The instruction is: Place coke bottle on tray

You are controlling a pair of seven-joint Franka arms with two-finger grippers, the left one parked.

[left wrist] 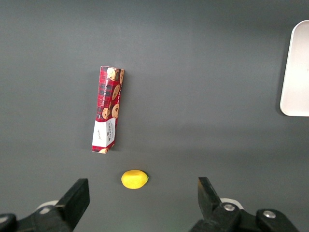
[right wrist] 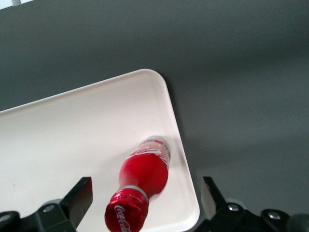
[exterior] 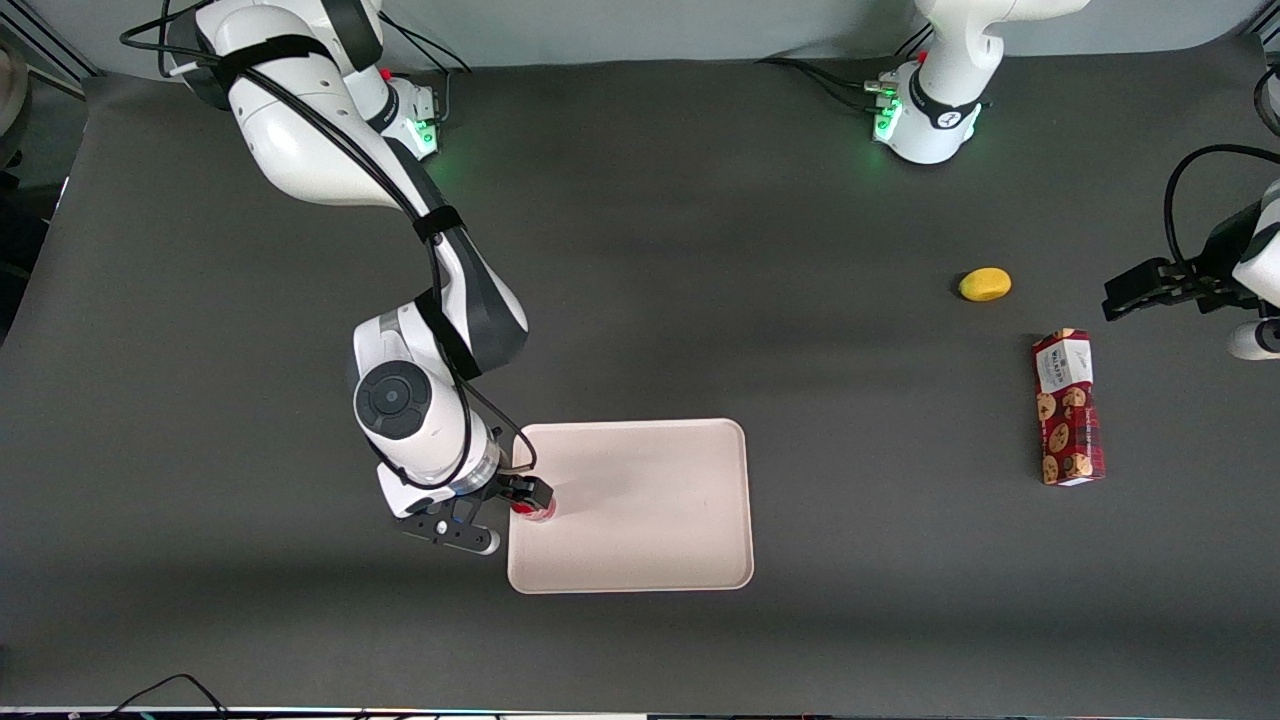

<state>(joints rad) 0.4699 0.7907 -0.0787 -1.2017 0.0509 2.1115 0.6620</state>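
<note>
Bottle (right wrist: 145, 186) stands on tray (exterior: 650, 500) close to its rim, tool (right wrist: 145, 205) spread around it, so a bump while lifting could topple it onto desk (exterior: 700, 250).

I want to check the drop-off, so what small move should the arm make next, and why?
Probably lift the pincer straight up. Its fingers are open and clear of the coke bottle, which stands upright on the tray near its rim, so a sideways move might tip it.

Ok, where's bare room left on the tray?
The coke bottle stands at the tray edge toward the working arm, between the gripper's open fingers. The rest of the tray, toward the cookie box, is bare.
</note>
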